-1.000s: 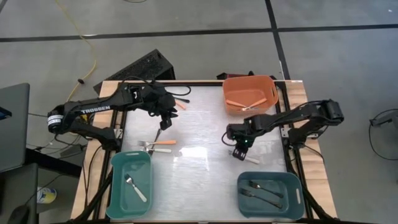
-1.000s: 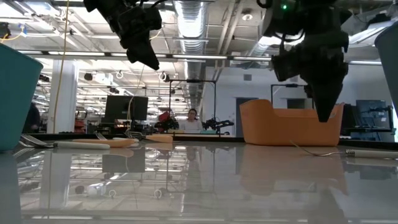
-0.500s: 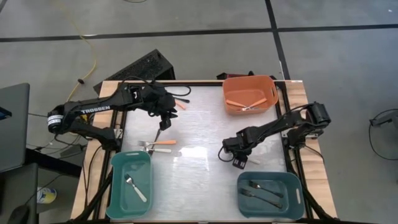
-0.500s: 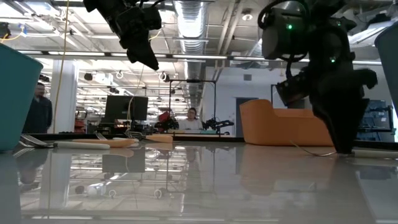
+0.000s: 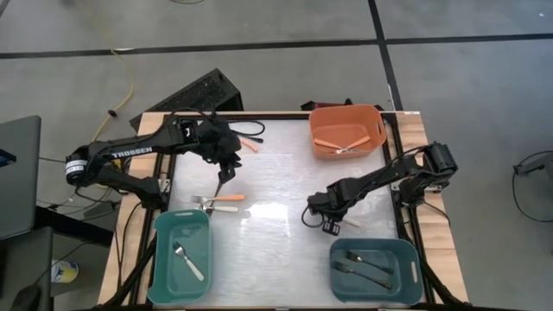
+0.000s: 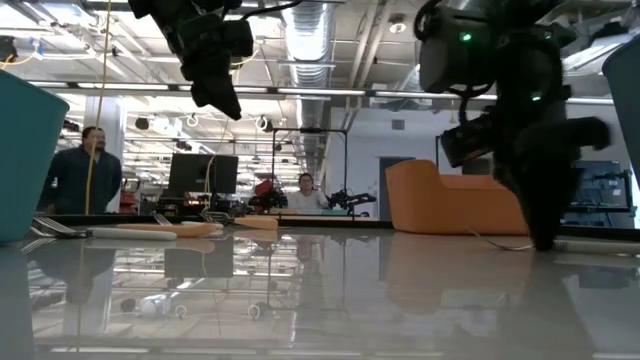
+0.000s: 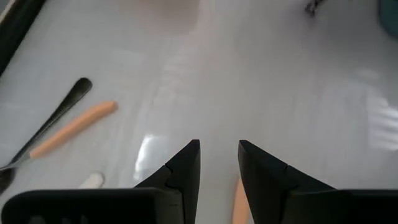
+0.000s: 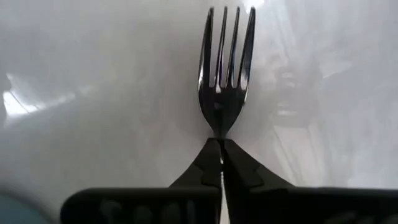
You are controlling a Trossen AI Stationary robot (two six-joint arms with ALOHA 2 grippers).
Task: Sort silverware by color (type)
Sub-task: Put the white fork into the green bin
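orange bin (image 5: 346,130), teal bins (image 5: 181,255), laptop (image 5: 19,173)

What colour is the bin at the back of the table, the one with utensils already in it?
Orange. The bin shows best in the high view, holding orange-handled utensils.

Bare tabletop (image 5: 276,181) lies open mid-table, hemmed by the orange bin (image 5: 346,131) and two teal bins (image 5: 182,250).

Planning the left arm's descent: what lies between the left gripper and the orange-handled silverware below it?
In the high view a dark utensil's handle lies between the left gripper and the orange-handled silverware. The low view agrees: the gripper hangs above it.
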